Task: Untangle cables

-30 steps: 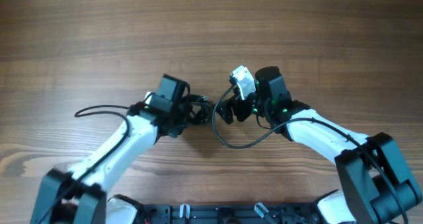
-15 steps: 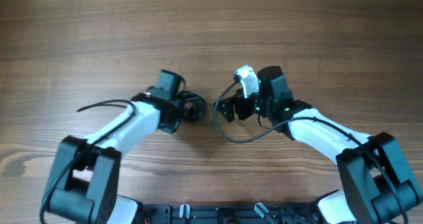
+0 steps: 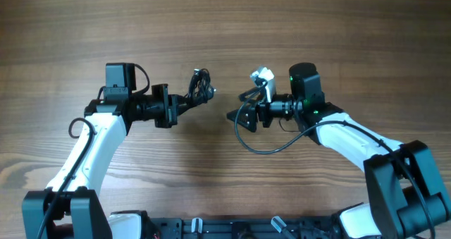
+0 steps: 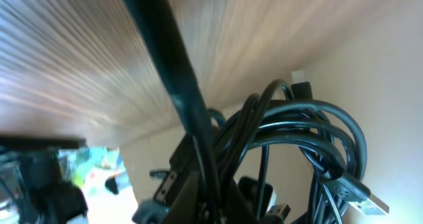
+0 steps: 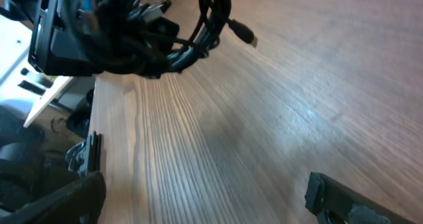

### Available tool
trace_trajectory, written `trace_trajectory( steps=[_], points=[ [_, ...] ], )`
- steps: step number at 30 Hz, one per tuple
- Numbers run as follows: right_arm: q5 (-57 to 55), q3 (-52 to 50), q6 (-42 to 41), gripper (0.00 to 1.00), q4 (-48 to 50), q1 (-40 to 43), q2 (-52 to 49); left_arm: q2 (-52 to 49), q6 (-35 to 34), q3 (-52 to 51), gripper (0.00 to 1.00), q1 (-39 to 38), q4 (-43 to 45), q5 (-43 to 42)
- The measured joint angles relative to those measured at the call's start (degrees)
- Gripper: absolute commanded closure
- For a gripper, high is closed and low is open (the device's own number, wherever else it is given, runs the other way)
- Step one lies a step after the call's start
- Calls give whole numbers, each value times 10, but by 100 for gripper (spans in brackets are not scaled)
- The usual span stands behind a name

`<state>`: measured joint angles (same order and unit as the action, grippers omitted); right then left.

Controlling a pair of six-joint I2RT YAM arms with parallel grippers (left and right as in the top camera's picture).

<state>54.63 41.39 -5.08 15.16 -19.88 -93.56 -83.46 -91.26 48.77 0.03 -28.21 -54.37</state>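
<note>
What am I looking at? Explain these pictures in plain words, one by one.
A two-armed robot works at a wooden table. The overhead picture looks straight down from a fixed camera. The other two come from small cameras on each arm's wrist. The left hand grips a knotted bundle of thin dark cables. Its own camera sees them close up, with their loops and plug tips. The right hand is open and holds nothing. Its camera looks across the wood at that bundle in the other hand.

cables [image 3: 201, 86]: at tip of left gripper [image 3: 184, 101], left of middle | right gripper [image 3: 238, 109]: right of cables, gap between | table [image 3: 225, 27]: under both arms
</note>
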Motion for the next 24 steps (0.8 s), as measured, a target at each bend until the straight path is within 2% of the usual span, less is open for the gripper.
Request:
trace_trajectory(
  steps=[5,8,12,24],
  points=[
    [-17,0,44,1,32,-3,0,0,-6,0,96,0,2,-63],
    [-33,0,72,1,83,-15,0,0,-8,0,96,0,2,-81],
    [-90,0,87,12,135,-51,0,0,-9,0,96,0,1,-103],
    [-178,0,97,31,247,-77,-39,0,-8,0,96,-4,2,-131]
  ],
)
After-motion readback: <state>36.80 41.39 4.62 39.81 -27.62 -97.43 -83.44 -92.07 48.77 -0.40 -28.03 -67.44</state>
